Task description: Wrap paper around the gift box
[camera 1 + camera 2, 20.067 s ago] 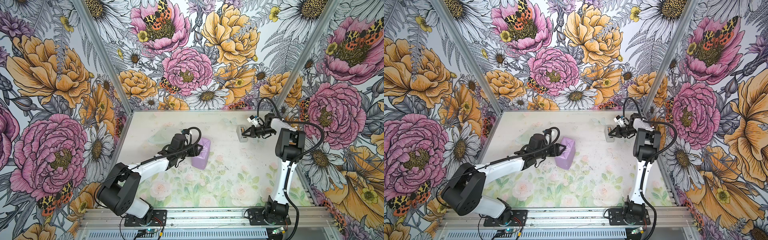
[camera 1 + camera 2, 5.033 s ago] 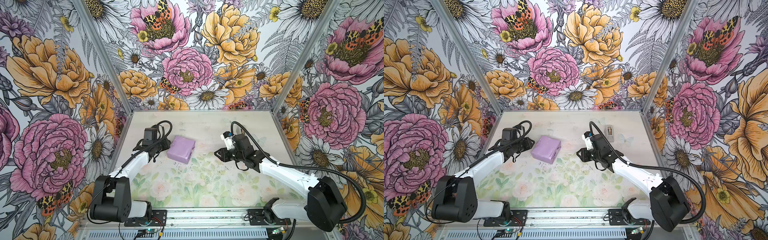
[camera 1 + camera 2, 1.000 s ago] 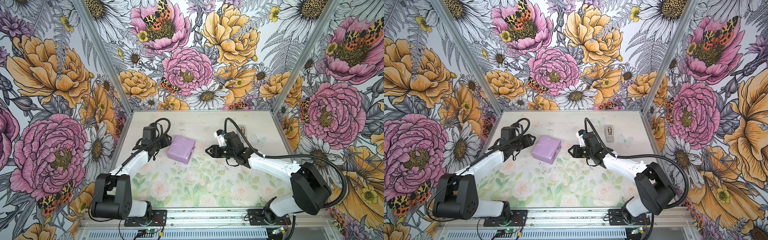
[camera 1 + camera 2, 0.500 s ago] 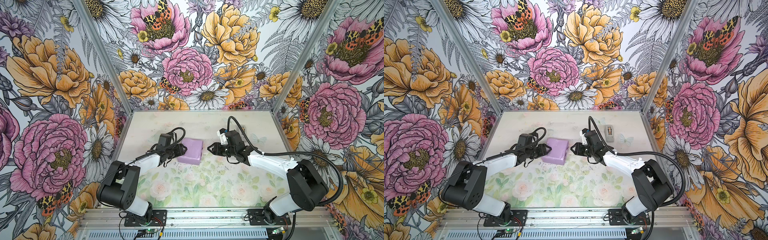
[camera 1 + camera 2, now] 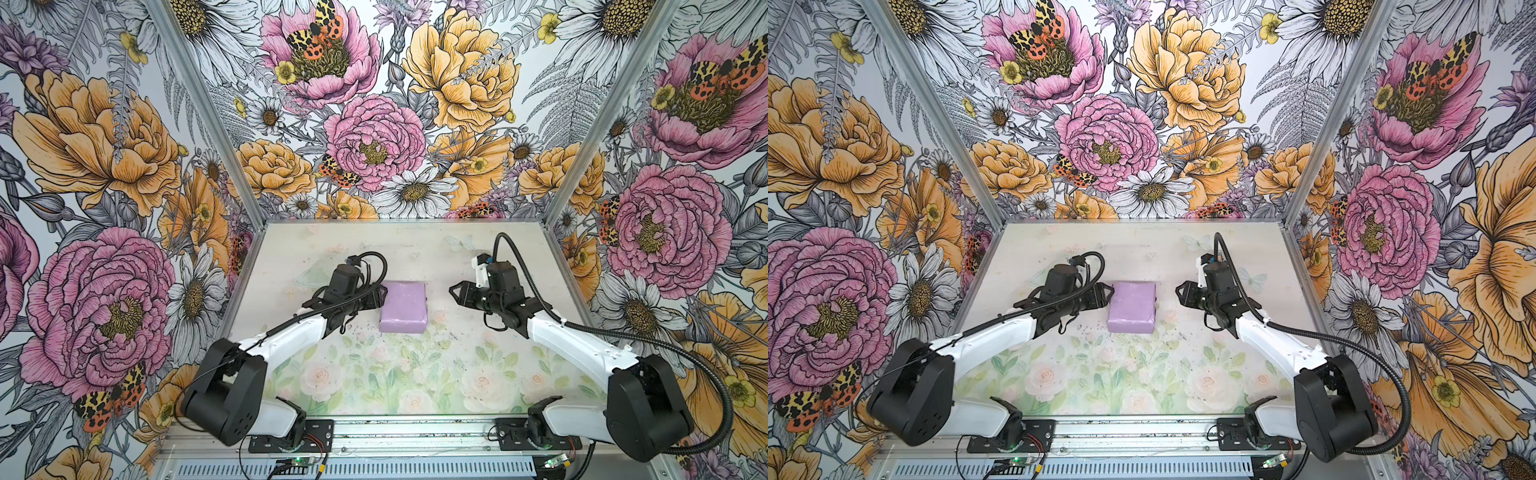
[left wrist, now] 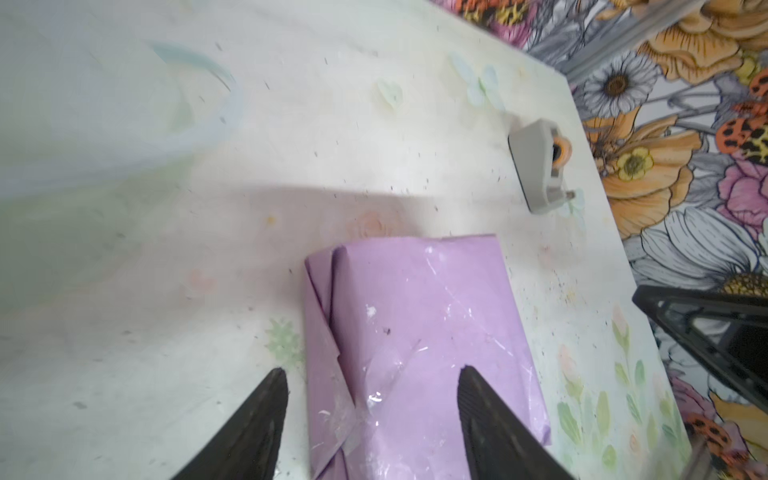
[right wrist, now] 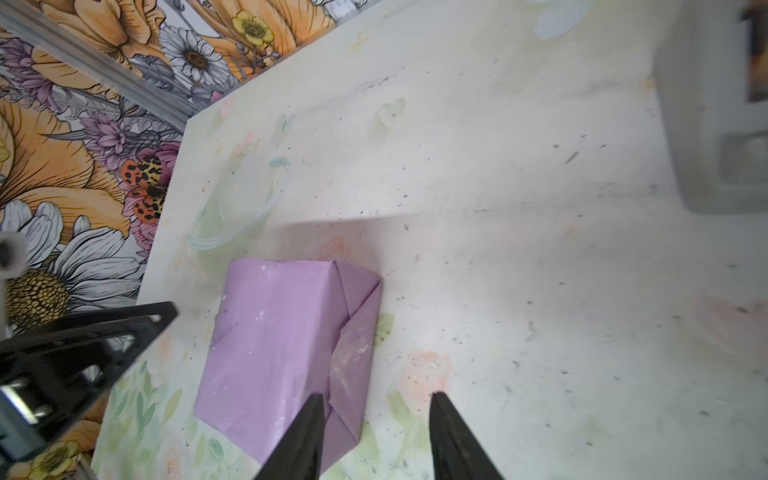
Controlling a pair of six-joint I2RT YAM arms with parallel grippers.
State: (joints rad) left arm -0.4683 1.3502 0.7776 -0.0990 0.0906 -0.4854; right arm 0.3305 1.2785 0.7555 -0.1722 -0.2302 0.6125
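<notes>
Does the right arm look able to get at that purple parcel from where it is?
Probably yes. The right hand is open and points at the wrapped gift box, with only bare table between them. The left hand is at the box's opposite side, out of the way.

Lilac-wrapped gift box (image 5: 403,306) on table (image 5: 374,374)

Bench (image 5: 376,376) with a pale top printed in faded roses and green leaves and speckled with small dark flecks, seen in both top views. Near its middle lies the paper (image 5: 403,306), lilac face outward, folded into a closed block-shaped parcel with triangular end flaps. A small grey tape dispenser (image 6: 536,166) rests apart from it, near the bench edge.
</notes>
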